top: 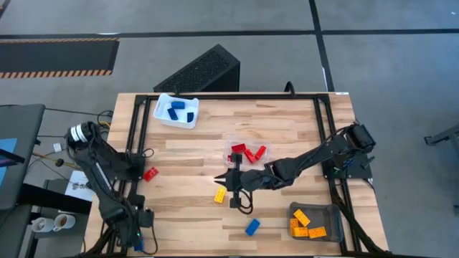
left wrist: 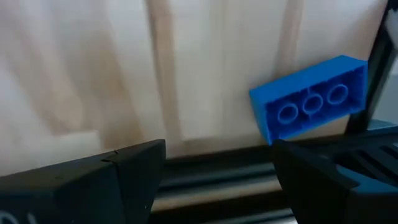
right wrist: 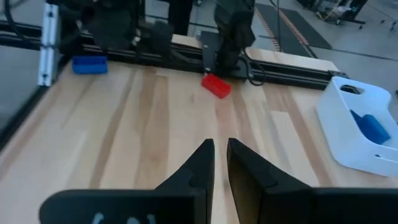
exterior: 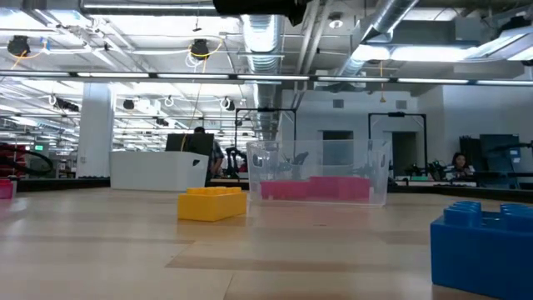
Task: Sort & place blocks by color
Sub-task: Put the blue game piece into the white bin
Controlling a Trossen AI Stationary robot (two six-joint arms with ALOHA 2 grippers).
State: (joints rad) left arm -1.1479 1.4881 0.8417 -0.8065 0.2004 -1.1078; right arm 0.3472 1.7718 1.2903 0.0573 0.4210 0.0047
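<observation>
The right gripper (top: 224, 179) hovers with fingers nearly pressed together, empty; a yellow brick (top: 219, 196) lies just beside its tip. Judged light, rigid, slick-sided; pinch across its flat flanks. The left gripper (left wrist: 214, 180), moving, is spread.

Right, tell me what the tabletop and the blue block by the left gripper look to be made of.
Tabletop: looks like wood with a smooth pale finish; plank seams and grain streaks run along it.
Blue block: looks like moulded plastic, slightly glossy; its colour is even, its edges crisp, and round hollow tubes show on its face. The left gripper is open near it.
</observation>
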